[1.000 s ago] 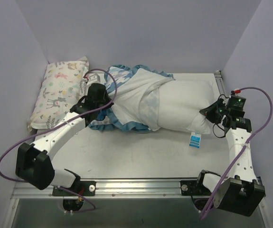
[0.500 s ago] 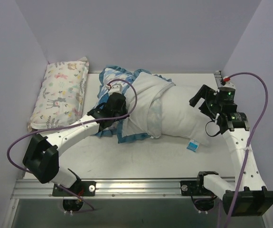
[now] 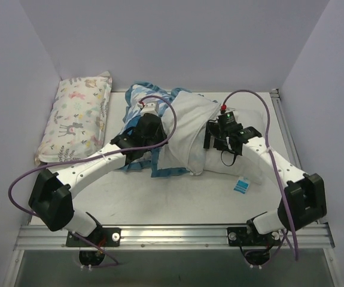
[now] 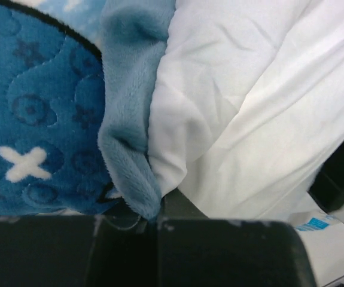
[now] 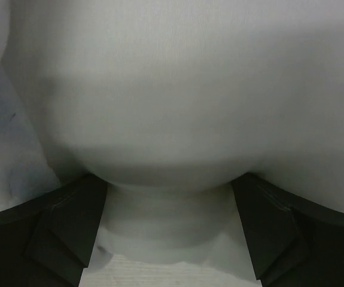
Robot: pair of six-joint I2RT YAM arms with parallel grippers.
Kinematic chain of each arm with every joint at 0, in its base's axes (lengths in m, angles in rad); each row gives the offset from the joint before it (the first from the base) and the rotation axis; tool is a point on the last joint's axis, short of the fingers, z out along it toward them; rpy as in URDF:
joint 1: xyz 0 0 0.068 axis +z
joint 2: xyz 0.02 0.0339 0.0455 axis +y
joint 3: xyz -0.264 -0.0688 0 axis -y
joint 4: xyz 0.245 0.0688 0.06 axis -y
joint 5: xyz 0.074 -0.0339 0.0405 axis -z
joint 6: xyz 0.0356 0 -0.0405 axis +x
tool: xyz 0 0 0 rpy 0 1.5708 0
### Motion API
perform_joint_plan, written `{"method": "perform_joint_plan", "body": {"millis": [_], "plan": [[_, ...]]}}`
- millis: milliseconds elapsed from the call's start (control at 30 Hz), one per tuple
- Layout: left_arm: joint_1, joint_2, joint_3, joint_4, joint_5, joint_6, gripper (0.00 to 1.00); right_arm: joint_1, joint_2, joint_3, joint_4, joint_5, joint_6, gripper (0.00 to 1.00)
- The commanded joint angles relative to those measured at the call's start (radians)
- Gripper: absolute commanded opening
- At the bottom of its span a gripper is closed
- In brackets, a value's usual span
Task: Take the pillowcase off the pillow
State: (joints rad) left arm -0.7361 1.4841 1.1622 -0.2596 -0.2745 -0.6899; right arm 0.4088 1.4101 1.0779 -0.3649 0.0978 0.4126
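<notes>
Your left gripper (image 4: pixel 154 216) is pinched tight on the blue ruffled trim of the pillowcase (image 3: pixel 183 122), which sits bunched over the left half of the pillow (image 3: pixel 216 164). The pillow's long axis runs left to right across mid-table, with its bare white end pointing right. Your right gripper (image 5: pixel 169 236), jaws spread wide, presses onto that bare part just right of the case's mouth (nothing clamped there, as far as I can see). So the case has to travel right along that axis, toward the right arm.
</notes>
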Motion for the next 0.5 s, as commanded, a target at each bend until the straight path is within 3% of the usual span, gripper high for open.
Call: {"method": "perform_joint_plan", "body": {"millis": [0,33,67,167,200,233,333,467], "plan": [[-0.017,-0.054,0.076,0.037,0.026,0.024,0.0,-0.036,0.039,-0.053,0.026,0.027,0.015,0.86],[-0.023,-0.056,0.083,0.04,0.031,0.024,0.0,-0.044,0.041,-0.061,0.049,0.007,0.021,0.79],[-0.032,-0.047,0.091,0.057,0.058,0.038,0.0,-0.053,0.043,-0.067,0.058,-0.012,0.023,0.57],[-0.071,-0.015,0.137,0.054,0.08,0.082,0.18,-0.096,0.043,-0.059,0.067,-0.064,0.029,0.0],[-0.077,-0.007,0.161,0.039,0.071,0.09,0.42,-0.109,0.038,-0.061,0.07,-0.082,0.031,0.0],[-0.085,-0.005,0.166,0.02,0.048,0.095,0.55,-0.154,0.024,-0.065,0.075,-0.134,0.043,0.0],[-0.085,-0.042,0.151,-0.067,-0.089,0.081,0.79,-0.231,-0.008,-0.09,0.101,-0.231,0.058,0.0],[-0.069,-0.163,0.075,-0.21,-0.352,-0.017,0.86,-0.257,-0.02,-0.087,0.099,-0.291,0.069,0.0]]}}
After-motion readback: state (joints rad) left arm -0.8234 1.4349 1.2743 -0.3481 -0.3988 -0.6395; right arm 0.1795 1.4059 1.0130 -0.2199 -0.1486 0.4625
